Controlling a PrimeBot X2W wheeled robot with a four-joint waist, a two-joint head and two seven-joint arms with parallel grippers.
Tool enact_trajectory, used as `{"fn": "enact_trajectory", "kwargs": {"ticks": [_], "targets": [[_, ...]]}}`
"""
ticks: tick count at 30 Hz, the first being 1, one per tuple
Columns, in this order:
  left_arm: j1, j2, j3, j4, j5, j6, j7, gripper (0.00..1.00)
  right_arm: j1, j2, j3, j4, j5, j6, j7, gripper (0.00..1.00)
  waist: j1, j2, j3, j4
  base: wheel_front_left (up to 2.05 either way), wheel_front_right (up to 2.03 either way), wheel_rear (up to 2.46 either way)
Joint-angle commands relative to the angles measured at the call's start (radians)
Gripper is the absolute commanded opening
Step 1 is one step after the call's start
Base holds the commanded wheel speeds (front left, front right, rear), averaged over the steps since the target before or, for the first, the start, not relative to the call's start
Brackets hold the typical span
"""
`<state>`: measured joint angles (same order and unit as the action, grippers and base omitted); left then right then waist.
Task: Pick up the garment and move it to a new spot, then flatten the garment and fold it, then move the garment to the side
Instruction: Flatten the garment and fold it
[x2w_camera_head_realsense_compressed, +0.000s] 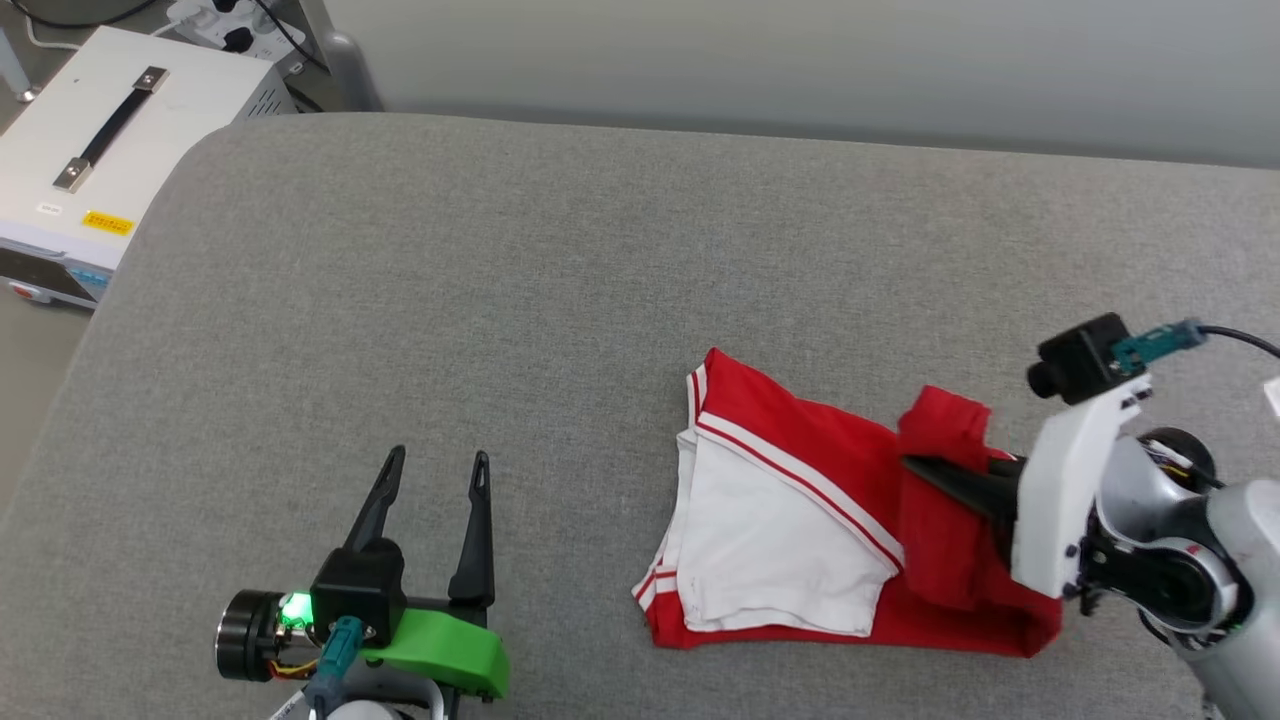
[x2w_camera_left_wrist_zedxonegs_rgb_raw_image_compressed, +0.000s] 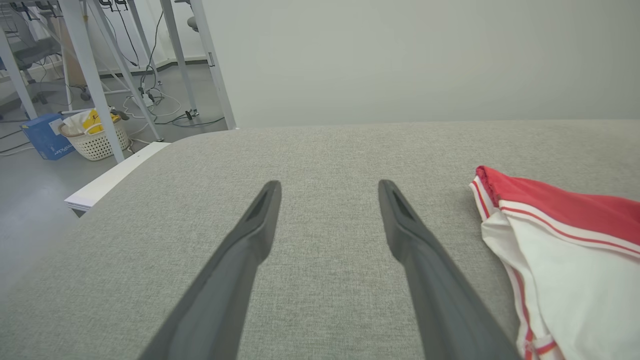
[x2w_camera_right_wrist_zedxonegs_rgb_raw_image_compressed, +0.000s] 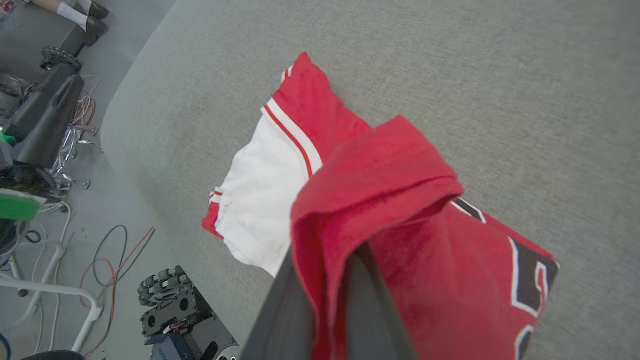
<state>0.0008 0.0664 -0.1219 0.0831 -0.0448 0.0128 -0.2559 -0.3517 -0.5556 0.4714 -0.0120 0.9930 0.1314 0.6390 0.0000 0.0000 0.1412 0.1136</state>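
Red-and-white jersey T-shirt (x2w_camera_head_realsense_compressed: 800, 510) lies bunched on the grey padded table (x2w_camera_head_realsense_compressed: 500, 250). A white case with a black handle (x2w_camera_head_realsense_compressed: 110, 150) sits far left of the jersey, off the table. Right pincer (x2w_camera_head_realsense_compressed: 935, 472) reaches in low from the jersey's right, its 2 fingers clamped on a raised red fold. Left pincer (x2w_camera_head_realsense_compressed: 440, 460) is spread wide, left of the jersey, clear of it.

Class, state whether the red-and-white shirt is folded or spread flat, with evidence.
Folded, untidily: the garment lies bundled, white sleeve layered over red body, and the right gripper holds a raised red flap.
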Motion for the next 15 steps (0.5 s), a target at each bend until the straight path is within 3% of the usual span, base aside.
{"fn": "enact_trajectory", "kwargs": {"ticks": [1,15], "targets": [[-0.026,-0.005,0.0,-0.001,0.004,-0.002,-0.006,1.0,-0.043,0.02,0.028,0.014,-0.018,-0.001,0.002,0.0,0.0,0.0,0.015,0.009,0.0,0.0,0.0],[-0.078,-0.013,-0.018,0.003,0.001,0.001,-0.006,1.0,-0.317,0.191,0.292,0.322,-0.082,-0.001,-0.087,0.0,0.0,0.0,0.086,0.042,0.0,0.0,0.0]]}}
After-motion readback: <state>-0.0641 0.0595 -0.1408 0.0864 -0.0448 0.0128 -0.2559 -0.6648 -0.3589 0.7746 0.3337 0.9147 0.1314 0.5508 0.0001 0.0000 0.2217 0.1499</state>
